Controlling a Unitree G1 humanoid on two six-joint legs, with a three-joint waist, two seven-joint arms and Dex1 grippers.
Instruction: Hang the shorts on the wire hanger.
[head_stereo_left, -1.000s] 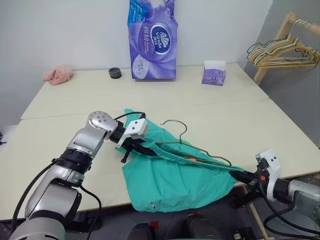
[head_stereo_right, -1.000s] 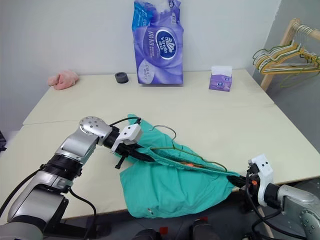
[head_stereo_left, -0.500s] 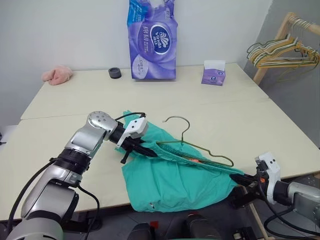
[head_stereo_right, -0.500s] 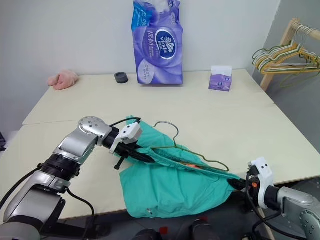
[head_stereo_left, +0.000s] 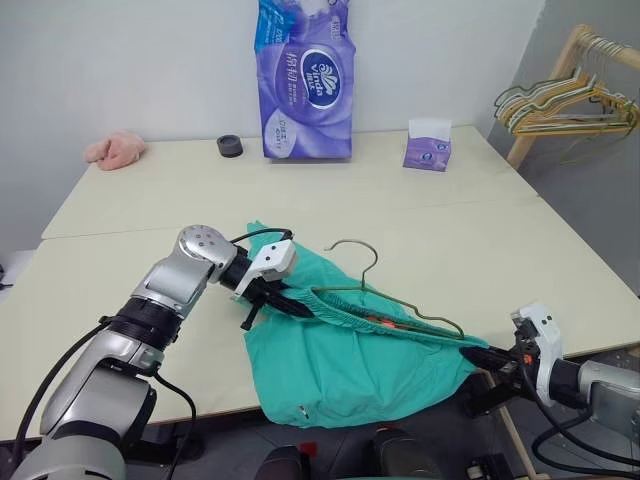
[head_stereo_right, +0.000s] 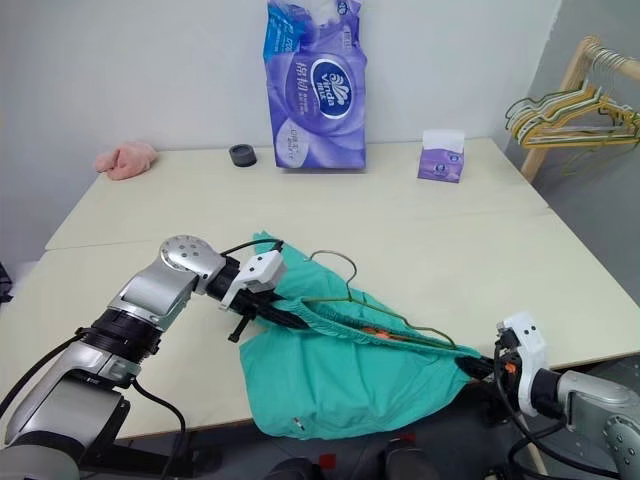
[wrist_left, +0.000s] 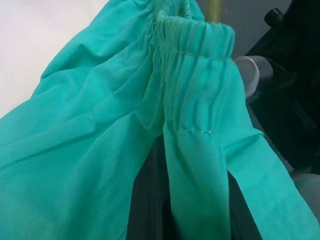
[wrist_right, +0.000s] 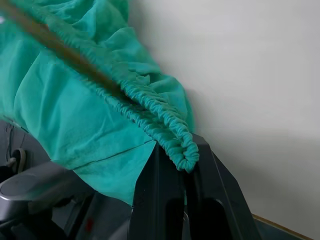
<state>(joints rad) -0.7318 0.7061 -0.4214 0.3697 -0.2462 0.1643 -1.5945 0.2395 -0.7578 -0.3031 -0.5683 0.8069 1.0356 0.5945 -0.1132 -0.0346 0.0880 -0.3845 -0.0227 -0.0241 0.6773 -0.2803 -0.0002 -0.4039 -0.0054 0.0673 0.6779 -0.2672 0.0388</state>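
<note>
The teal-green shorts (head_stereo_left: 345, 360) lie at the table's front edge, their lower part hanging over it. The gathered waistband (wrist_left: 197, 75) is stretched in a line between my two grippers. My left gripper (head_stereo_left: 288, 299) is shut on the waistband's left end. At the right end, just off the table's edge, my right gripper (wrist_right: 184, 167) is shut on the band's tip, its black fingers (wrist_right: 152, 200) either side of the cloth. The wire hanger (head_stereo_left: 405, 303) rests along the top of the waistband, with its hook (head_stereo_left: 352, 249) standing up in the air. An orange drawstring (head_stereo_left: 378, 320) peeks from the opening.
At the back of the table (head_stereo_left: 470, 230) stand a tall purple tissue pack (head_stereo_left: 305, 85), a small purple box (head_stereo_left: 428, 146), a black ring (head_stereo_left: 230, 146) and a pink fluffy cloth (head_stereo_left: 115, 149). A wooden rack with pale hangers (head_stereo_left: 565, 102) stands off to the right.
</note>
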